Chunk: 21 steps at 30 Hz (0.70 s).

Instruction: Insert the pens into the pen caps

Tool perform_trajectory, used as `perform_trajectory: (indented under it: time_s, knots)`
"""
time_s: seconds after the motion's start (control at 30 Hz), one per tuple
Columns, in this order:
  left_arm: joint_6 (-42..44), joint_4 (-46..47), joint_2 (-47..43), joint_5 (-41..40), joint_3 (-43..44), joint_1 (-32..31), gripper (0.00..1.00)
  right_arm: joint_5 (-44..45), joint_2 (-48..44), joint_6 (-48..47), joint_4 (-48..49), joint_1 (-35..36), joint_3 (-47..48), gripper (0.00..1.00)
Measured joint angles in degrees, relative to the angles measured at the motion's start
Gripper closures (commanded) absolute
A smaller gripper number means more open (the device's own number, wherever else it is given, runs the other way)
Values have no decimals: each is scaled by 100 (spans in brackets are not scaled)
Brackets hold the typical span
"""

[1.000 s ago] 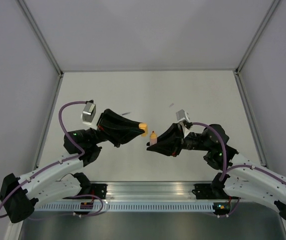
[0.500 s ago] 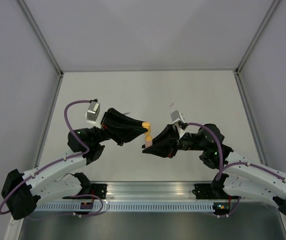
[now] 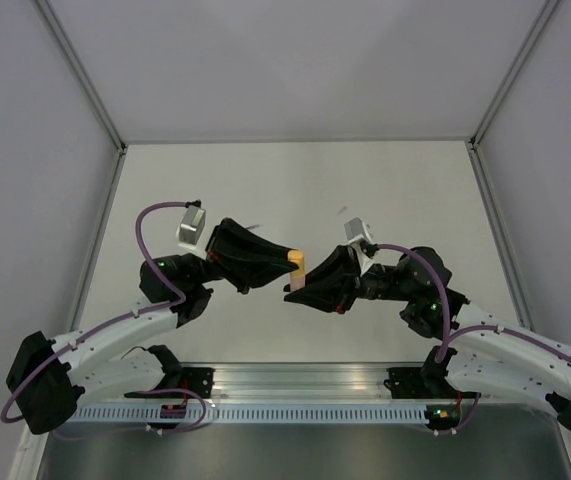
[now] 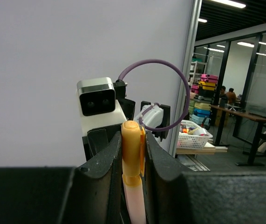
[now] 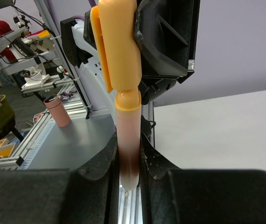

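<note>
My left gripper [image 3: 287, 258] is shut on the yellow-orange pen cap [image 3: 297, 261], held above the table's middle. My right gripper [image 3: 298, 290] is shut on the pink-orange marker [image 3: 294, 282]. The marker's orange collar sits at the cap's mouth, and the two are in line and joined. In the left wrist view the cap [image 4: 132, 147] stands between my fingers [image 4: 102, 161] with the pink barrel [image 4: 135, 203] below it. In the right wrist view the marker [image 5: 127, 144] rises from my jaws into the cap [image 5: 118, 46]. The green and grey caps cannot be made out.
A thin dark stick [image 3: 253, 227] lies on the table just behind the left gripper. A small grey piece [image 3: 343, 210] lies behind the right wrist camera. Grey walls close the table at the back and both sides. A metal rail [image 3: 305, 385] runs along the near edge.
Both grippers have moved toward each other. The gap between marker tip and cap has closed, and the marker's tip has gone into the cap.
</note>
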Motion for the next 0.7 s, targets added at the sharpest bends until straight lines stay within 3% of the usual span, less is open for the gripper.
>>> perform_trajectory:
  time_s: [0.2,0.43,0.5,0.6,0.7]
  knots:
    - [2,142,-24,114,-103,4,95,-17,-37,-31,-175,39,20,100]
    - [-11,210,-59,105,-278,4,72,-37,-52,-181,-535,44,131,100]
    - [-15,234,-68,68,-317,4,69,-37,-52,-205,-595,46,144,100]
    - [-33,267,-68,66,-380,2,55,-28,-52,-225,-625,50,155,100]
    - [-90,258,-59,116,-485,-2,50,33,-55,-234,-555,42,256,100]
